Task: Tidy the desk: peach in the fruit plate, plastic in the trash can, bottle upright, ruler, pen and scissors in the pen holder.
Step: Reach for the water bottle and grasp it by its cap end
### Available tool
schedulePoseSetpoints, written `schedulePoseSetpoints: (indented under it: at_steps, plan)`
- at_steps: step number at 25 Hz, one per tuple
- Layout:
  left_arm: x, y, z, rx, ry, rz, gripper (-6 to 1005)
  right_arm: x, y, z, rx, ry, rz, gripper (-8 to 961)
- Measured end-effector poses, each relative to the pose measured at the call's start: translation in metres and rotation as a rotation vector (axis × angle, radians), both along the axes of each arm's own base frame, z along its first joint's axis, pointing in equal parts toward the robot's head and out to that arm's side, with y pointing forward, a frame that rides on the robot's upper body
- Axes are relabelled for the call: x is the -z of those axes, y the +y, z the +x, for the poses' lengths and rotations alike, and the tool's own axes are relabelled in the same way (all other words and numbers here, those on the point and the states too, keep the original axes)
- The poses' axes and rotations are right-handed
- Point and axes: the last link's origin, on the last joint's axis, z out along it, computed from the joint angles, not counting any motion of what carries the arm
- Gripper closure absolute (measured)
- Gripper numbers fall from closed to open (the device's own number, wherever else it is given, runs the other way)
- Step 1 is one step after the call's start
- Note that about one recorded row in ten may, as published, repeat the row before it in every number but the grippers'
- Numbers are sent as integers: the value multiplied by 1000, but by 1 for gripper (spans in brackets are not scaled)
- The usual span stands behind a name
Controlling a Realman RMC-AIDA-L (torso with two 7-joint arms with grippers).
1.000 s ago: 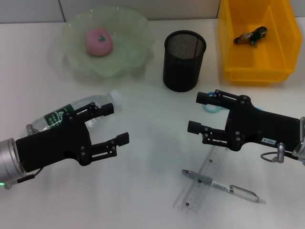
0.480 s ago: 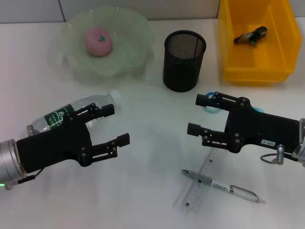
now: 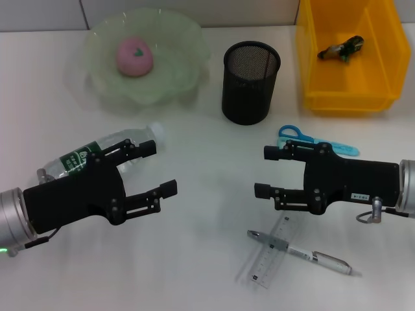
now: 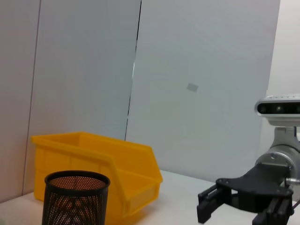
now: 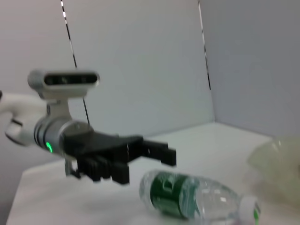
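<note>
Bottle (image 3: 104,150) — clear ribbed plastic, lying flat

The room is bright with soft light from above. The white worktop (image 3: 207,272) shows only faint gray shadows under both arms. The bottle (image 5: 197,199) looks blurry in the right wrist view.

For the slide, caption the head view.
Open left gripper beside the lying bottle; open right gripper between scissors and ruler.
</note>
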Motion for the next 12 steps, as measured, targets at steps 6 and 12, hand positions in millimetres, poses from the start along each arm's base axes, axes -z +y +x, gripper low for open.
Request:
schedulePoseSetpoints:
  at_steps: [6, 12]
  plan:
    - [0, 1, 0, 1, 1, 0, 205, 4, 5, 5, 20, -69, -5, 210]
    - [1, 1, 1, 0, 0, 0, 205, 9, 7, 5, 24, -92, 7, 211]
